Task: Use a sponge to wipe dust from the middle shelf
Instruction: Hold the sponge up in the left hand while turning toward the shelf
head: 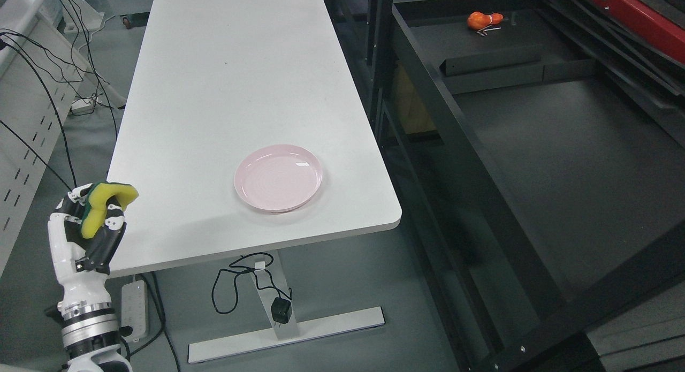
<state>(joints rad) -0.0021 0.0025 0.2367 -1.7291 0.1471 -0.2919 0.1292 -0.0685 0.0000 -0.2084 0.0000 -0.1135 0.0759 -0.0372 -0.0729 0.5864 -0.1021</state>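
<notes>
the risk from here is the carry: my left hand sits at the table's near left corner, and the black shelf i have to wipe is well apart, across the table on the far right. swinging over low could clip the table edge or knock the pink plate that lies near the front edge, between me and the shelf. the sponge is also bent into an arch in my grip, so it could spring or slip out on the way, and a folded sponge would meet the shelf with only a narrow strip. the shelf's black frame rails could catch my fingers on the way in.

my left hand is upright, fingers curled closed around the yellow sponge with its dark green scrub side, pinching it at the lower end while the top curls over. it hangs at the table corner; whether it touches the edge i cannot tell. my right hand is out of sight.
</notes>
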